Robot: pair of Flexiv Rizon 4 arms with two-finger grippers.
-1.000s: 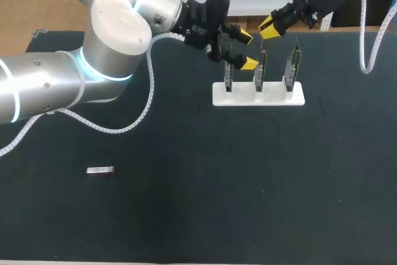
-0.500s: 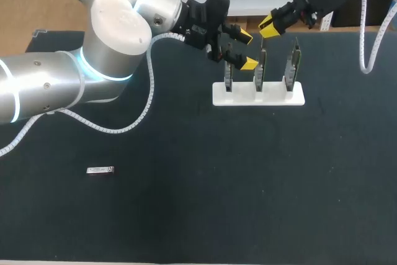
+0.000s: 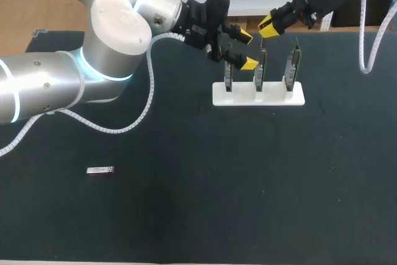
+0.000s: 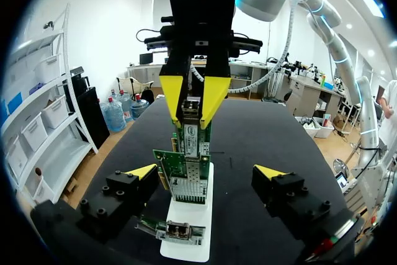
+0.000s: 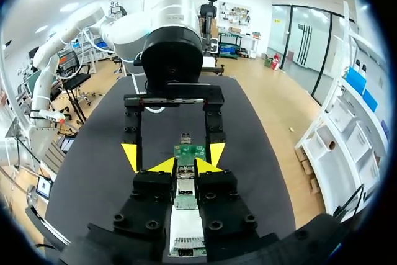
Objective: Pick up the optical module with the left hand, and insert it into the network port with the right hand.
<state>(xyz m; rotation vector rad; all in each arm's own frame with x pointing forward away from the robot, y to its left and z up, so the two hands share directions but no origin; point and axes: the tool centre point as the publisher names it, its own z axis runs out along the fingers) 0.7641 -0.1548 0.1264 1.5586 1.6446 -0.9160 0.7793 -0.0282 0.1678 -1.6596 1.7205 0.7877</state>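
We have the module (image 4: pixel 191 108) clamped upright in the right gripper (image 4: pixel 192 122), just above the cards (image 4: pixel 185 184); the left gripper (image 4: pixel 205 172) is spread wide, empty.

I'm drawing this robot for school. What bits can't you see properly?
Head view: the table's loose module is too tiny to tell its ends.
Head view: the right gripper covers its held module.
Right wrist view: that gripper hides most of the white stand.

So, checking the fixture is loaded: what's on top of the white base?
Three network cards stand upright in a row on the white base. The right gripper, shut on an optical module, covers the middle card's top; the slots seating them cannot be seen.
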